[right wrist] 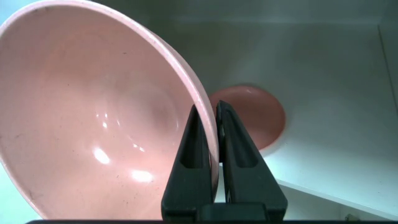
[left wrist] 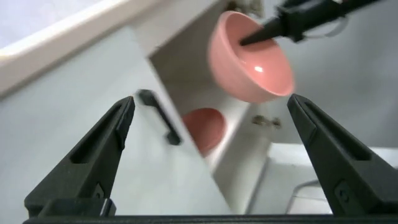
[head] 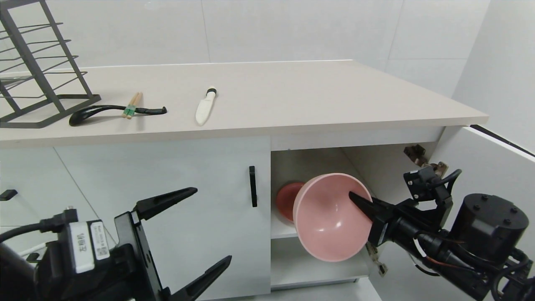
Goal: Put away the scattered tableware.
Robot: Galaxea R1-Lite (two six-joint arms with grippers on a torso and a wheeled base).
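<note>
My right gripper [head: 358, 200] [right wrist: 209, 121] is shut on the rim of a large pink bowl [head: 328, 219] [right wrist: 93, 124] [left wrist: 252, 59], which hangs tilted on its side in front of the open cabinet [head: 309, 163]. A smaller red bowl [head: 287, 200] [right wrist: 255, 115] [left wrist: 205, 127] rests on the cabinet's shelf behind it. My left gripper [head: 209, 228] [left wrist: 211, 137] stands open and holds nothing, low in front of the shut cabinet door [head: 167, 200]. On the counter [head: 292, 96] lie a black ladle [head: 96, 112], a pair of wooden chopsticks [head: 132, 105] across it, and a white knife [head: 205, 106].
A black wire dish rack [head: 37, 71] stands at the counter's left end. The open cabinet door [head: 489, 163] hangs at the right, beside my right arm. A black handle [head: 252, 186] is on the shut door. A lower shelf [head: 313, 263] lies below the pink bowl.
</note>
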